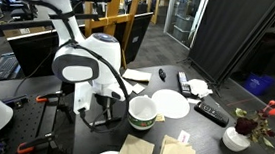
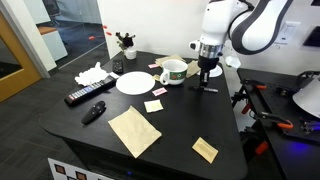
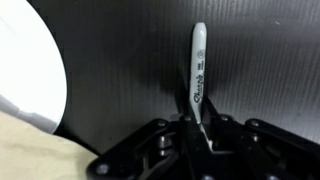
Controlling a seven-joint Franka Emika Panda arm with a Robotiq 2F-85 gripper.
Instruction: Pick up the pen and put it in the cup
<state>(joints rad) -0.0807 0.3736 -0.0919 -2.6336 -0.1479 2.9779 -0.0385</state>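
The pen (image 3: 198, 60) is a slim Sharpie-type marker with a pale grey barrel and a dark end. In the wrist view it stands between my fingers, and my gripper (image 3: 196, 120) is shut on its dark lower end. In both exterior views my gripper (image 1: 103, 108) (image 2: 203, 80) hangs low over the black table, right beside the cup. The cup (image 1: 141, 112) (image 2: 174, 72) is wide, squat and white with a greenish band around its lower body. It stands upright and apart from the gripper.
A flat white plate (image 1: 171, 104) (image 2: 133, 83) lies beyond the cup. Also on the table are a black remote (image 2: 88, 94), a stubby black object (image 2: 93, 112), a flower vase (image 1: 237, 138), brown napkins (image 2: 135, 131) and small notes (image 2: 153, 105). A white curved edge (image 3: 30, 60) fills the wrist view's left.
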